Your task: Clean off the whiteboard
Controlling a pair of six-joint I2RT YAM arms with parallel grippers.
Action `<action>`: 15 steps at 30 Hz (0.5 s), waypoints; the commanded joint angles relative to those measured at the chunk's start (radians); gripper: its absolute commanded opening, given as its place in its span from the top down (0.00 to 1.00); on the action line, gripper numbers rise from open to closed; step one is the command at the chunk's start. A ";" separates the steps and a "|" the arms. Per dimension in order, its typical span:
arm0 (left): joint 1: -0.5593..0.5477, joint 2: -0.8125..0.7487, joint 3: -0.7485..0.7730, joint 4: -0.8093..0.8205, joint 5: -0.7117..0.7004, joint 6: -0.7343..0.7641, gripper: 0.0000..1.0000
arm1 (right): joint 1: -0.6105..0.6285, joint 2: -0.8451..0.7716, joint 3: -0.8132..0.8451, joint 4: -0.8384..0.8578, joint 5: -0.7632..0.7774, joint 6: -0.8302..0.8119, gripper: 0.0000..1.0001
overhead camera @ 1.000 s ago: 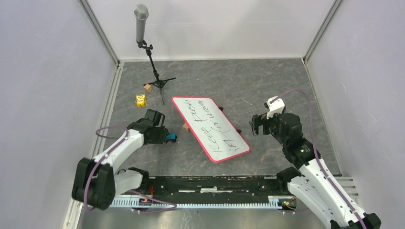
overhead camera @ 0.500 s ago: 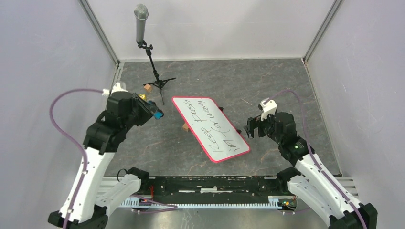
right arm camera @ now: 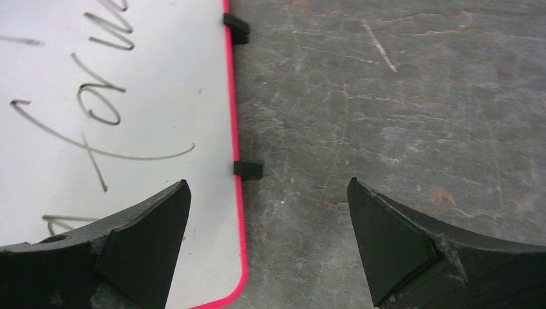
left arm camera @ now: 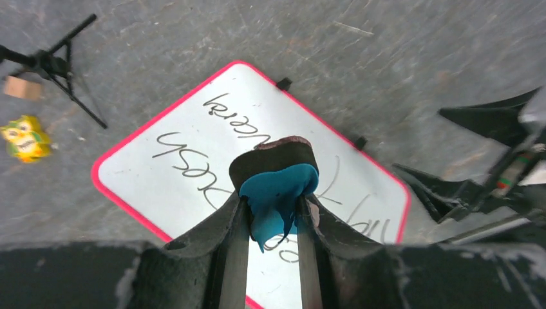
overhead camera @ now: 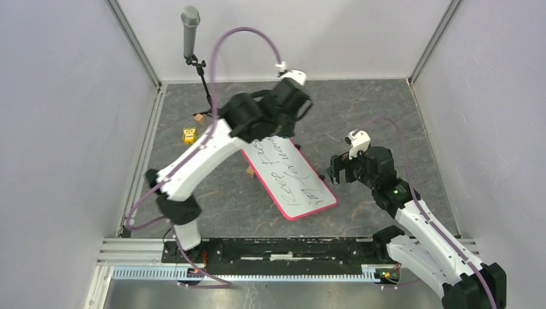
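Observation:
The whiteboard [overhead camera: 293,183] lies slantwise on the grey floor, white with a pink-red rim and black handwriting. My left gripper [left arm camera: 273,197] is shut on a small blue eraser [left arm camera: 281,185] with a dark pad and hangs over the middle of the whiteboard [left arm camera: 187,154]; from above, the left gripper [overhead camera: 273,131] is over the board's far end. My right gripper [right arm camera: 267,183] is open and empty, held in the air just right of the whiteboard [right arm camera: 129,77], near a black clip [right arm camera: 248,170]. In the top view the right gripper [overhead camera: 336,169] is at the board's right edge.
A microphone on a tripod stand [overhead camera: 190,29] is at the back left. A yellow owl toy [overhead camera: 189,135] and a small brown block [overhead camera: 199,118] lie near it. Another brown block [overhead camera: 249,171] touches the board's left edge. Walls close in on three sides.
My left arm has swung from the left side up and across to above the board's far end, carrying the blue eraser. My right gripper has crept slightly left toward the board's edge.

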 commanded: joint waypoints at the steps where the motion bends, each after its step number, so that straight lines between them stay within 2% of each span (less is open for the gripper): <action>1: -0.080 0.188 0.296 -0.262 -0.199 0.175 0.77 | -0.001 -0.048 0.049 0.026 0.198 0.092 0.03; 7: -0.135 0.340 0.326 -0.202 -0.152 0.221 0.76 | 0.000 -0.193 0.037 -0.030 0.466 0.131 0.03; 12: -0.133 0.392 0.306 -0.297 -0.157 0.199 0.77 | -0.001 -0.235 0.043 -0.057 0.480 0.075 0.03; 15: -0.134 0.391 0.290 -0.360 -0.125 0.168 0.81 | -0.001 -0.222 0.027 -0.037 0.438 0.070 0.03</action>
